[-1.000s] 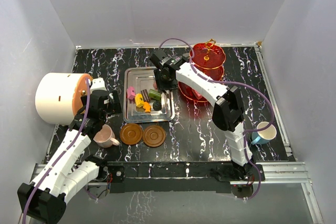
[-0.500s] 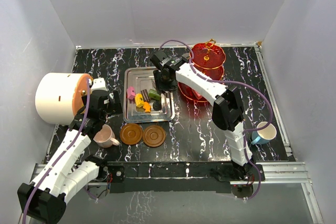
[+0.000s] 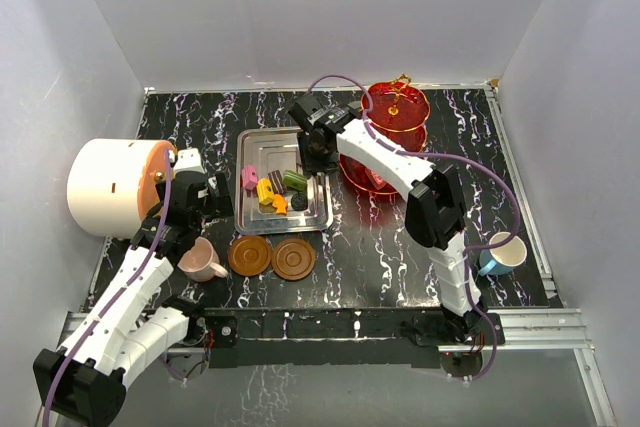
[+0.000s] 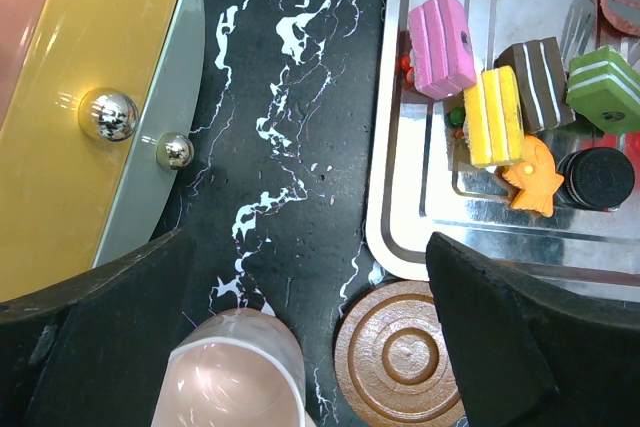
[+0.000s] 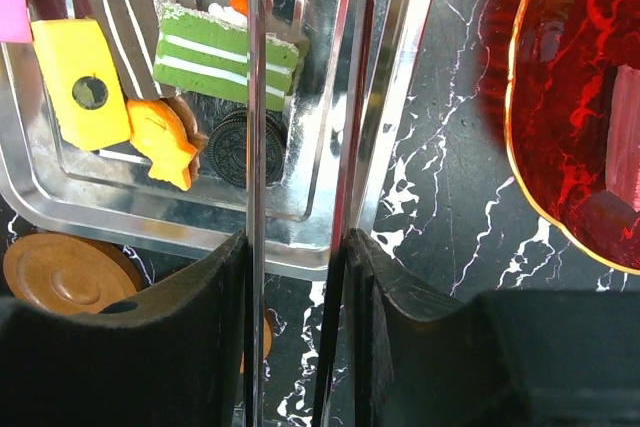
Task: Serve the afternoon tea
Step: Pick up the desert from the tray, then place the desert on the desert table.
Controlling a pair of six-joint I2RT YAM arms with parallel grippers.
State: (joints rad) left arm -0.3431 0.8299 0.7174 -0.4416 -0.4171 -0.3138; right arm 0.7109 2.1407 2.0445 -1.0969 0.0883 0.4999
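Two snags are worth flagging tbh. Metal tongs (image 5: 256, 67) are pinched by the right gripper (image 5: 295, 247), its jaws closed partway onto the two arms, with the tips out over the sweets (image 5: 225, 57) on the tray (image 5: 130, 217). Whether a sweet is caught in the tips can't be told. If the tongs get twisted in the pads, a sweet could be dropped on the table (image 5: 440, 207) before the red stand (image 5: 580, 97), just beside the tray, is reached. The left gripper (image 4: 308, 242) is held wide open with nothing in it, above the pink cup (image 4: 235, 372) and near a saucer (image 4: 400, 367). That cup could be tipped if it's approached off-centre.
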